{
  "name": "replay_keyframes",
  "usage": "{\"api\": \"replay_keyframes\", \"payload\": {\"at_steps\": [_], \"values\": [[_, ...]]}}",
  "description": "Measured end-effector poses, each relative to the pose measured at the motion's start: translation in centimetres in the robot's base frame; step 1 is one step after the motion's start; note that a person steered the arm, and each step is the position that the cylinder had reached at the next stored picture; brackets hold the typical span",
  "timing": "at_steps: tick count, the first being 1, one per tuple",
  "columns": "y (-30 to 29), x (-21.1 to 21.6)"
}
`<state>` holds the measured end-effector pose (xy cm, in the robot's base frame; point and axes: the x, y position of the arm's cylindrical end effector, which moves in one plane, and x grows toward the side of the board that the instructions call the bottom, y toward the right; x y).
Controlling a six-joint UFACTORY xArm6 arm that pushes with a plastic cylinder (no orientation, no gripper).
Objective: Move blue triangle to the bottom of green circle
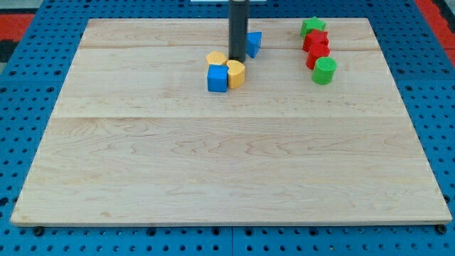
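Yellow blocks (226, 67), blue cube (217, 79), red blocks (316, 48)

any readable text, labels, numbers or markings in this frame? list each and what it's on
None: no words, labels, brands, numbers or signs can be read anywhere in the camera view.
Wooden board: bare grain only.
Blocks, such as the blue triangle and green circle: plain coloured faces, no print.
My tip, just left of the blue triangle: plain dark rod, unmarked.
Blue pegboard around the board: holes only.
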<state>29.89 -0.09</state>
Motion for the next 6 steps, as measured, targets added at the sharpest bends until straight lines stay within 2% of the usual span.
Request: {"api": "replay_keyframes", "payload": {"at_steps": [1,2,3,5,6], "values": [[-2.9,-3.9],[2.5,-7.4],[6.5,-6.8],[4.9,-2.9],[3.3,-4.8]]}}
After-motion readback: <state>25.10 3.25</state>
